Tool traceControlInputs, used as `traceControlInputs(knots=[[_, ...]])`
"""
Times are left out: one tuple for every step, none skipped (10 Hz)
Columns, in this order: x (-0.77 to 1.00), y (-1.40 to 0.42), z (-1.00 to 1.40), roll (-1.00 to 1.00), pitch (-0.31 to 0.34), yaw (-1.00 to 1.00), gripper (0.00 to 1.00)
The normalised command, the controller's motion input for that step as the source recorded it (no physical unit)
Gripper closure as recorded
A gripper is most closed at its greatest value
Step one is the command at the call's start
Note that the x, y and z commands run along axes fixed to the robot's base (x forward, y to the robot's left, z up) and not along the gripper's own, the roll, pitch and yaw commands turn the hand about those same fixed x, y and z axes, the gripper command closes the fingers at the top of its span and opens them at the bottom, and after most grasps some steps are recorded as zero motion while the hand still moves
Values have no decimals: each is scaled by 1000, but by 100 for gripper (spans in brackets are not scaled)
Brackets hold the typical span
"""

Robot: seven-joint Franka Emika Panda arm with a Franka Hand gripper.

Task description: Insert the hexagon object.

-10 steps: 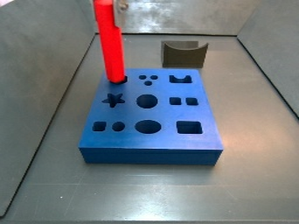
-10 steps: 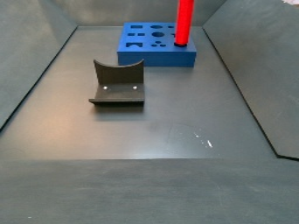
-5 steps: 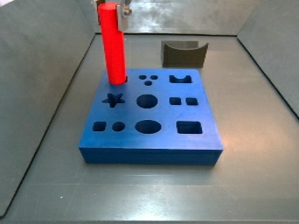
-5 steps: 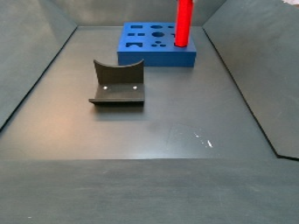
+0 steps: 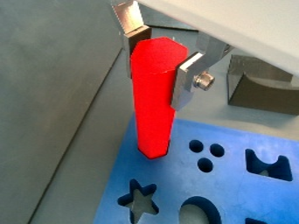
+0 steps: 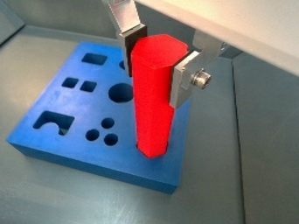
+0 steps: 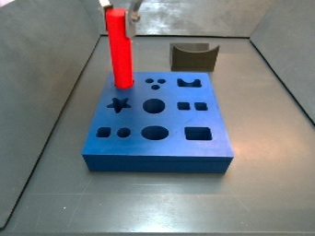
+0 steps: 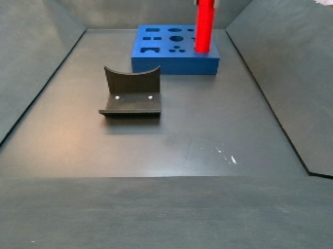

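Observation:
The hexagon object is a bright red glossy rod, held upright over the far left corner of the blue block. My gripper is shut on its upper end, with one silver finger on each side; it shows in both wrist views. The rod's lower end is just inside its hole in the block, behind the star-shaped hole. In a side view the rod runs up out of the picture above the block.
A dark grey curved block stands behind the blue block; in a side view it lies in the middle of the floor. Grey walls slope up round the floor on all sides. The blue block has several other shaped holes.
My gripper has come down a little with the red rod in it, bringing the rod's lower end into its hole in the block.

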Motion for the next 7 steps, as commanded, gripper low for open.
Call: traceControlInputs(knots=[[71, 0, -414, 0, -29, -14, 100], [57, 0, -434, 0, -60, 0, 100], [37, 0, -434, 0, -83, -34, 100], [0, 0, -414, 9, -59, -103, 100], [0, -14, -403, 9, -83, -57, 100], [0, -46, -271, 0, -107, 0, 100], [-69, 0, -83, 0, -129, 37, 100]])
